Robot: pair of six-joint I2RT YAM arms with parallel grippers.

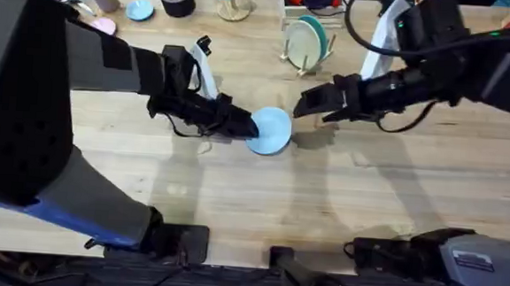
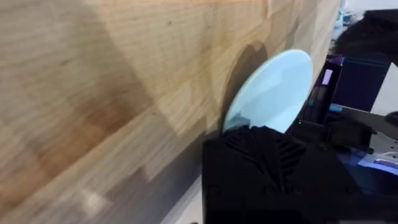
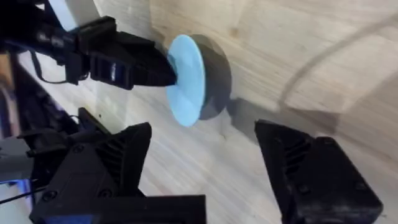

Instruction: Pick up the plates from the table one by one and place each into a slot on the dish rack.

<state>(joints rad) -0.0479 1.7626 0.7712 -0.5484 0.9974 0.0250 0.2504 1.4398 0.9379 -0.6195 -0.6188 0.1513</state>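
The left gripper (image 1: 243, 124) is clamping the blue plate (image 1: 271, 131) by its 9 o'clock rim above mid-table (image 1: 234, 195). The right gripper (image 1: 306, 104), fingers apart, is waiting at the plate's 2 o'clock, nearer the rack (image 1: 307, 49).

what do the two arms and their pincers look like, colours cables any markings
Both arms are matte black with chunky housings. The left pincer and right pincer have black wedge-shaped fingers with ribbed inner faces. Thin black cables loop along each forearm. A white panel sits behind each wrist. The left arm shows a blue section near its base, and the right base carries a white printed label.
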